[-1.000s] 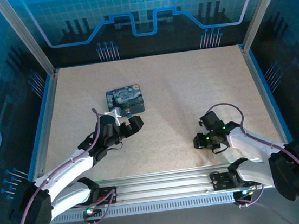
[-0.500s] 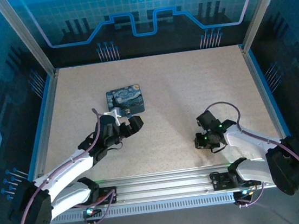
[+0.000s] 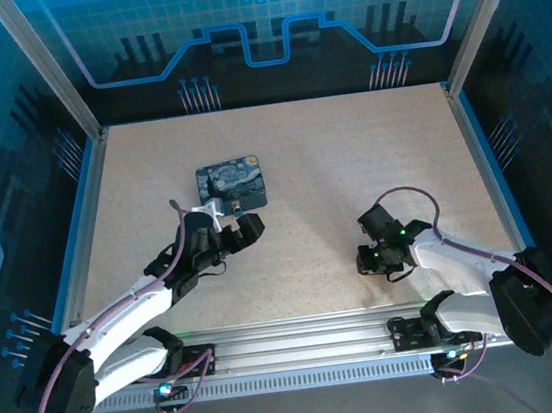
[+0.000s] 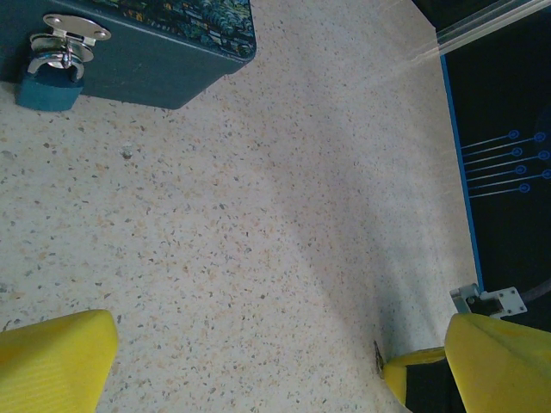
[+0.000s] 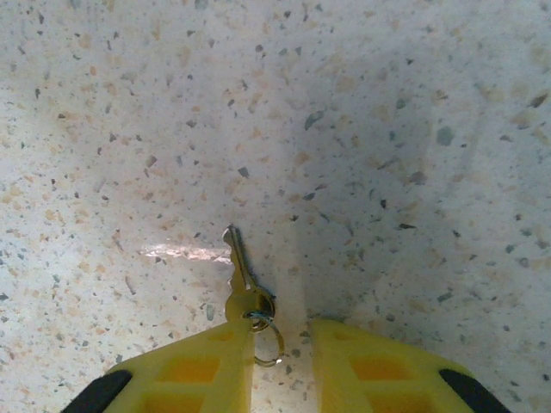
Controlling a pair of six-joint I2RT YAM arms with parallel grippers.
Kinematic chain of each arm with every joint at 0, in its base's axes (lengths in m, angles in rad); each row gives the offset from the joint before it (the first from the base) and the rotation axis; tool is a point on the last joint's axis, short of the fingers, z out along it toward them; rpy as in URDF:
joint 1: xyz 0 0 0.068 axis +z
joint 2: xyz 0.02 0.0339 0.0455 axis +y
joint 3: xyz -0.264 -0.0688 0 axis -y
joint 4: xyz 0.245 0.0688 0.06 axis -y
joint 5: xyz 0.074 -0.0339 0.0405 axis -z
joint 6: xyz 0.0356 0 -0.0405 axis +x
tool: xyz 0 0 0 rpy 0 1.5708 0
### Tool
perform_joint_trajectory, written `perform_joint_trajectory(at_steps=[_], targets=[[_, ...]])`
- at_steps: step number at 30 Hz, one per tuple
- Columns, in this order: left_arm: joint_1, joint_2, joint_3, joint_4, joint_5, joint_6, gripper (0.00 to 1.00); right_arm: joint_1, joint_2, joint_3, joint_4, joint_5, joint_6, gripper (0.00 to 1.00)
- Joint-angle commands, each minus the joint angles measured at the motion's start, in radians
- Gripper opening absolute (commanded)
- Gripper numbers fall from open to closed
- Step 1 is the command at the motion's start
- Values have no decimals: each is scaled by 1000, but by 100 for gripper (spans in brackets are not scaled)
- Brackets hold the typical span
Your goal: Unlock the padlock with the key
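Note:
The padlock (image 4: 41, 84), dark blue with a silvery shackle, hangs from the hasp on the front of the starry-night tin (image 3: 231, 185) and rests on the table. My left gripper (image 3: 243, 229) hovers just in front of it, open, its yellow fingers (image 4: 53, 361) wide apart over bare table. The key (image 5: 238, 274), small and brassy with a wire ring, lies on the table at my right gripper (image 5: 282, 361). It leans against the left fingertip, its blade pointing away. The right jaws stand a little apart, with the ring in the gap.
Aluminium rails frame the speckled table (image 3: 351, 157), with blue walls behind them. The tin sits left of centre. The right arm (image 3: 464, 264) reaches in from the near right, its gripper (image 3: 368, 259) low over the table.
My right gripper has stayed in place, low at the table. The left arm and the tin have not moved.

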Motion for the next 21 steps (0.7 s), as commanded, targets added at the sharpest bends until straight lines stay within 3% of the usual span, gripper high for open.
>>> perform_joint_trajectory(at_steps=[1,21], targets=[[-10,4,5,14,-17,-5,99,22,-1,27,22,-34,16,27],[-9,2,-1,15,-23,-2,99,29,52,28,33,-24,30,29]])
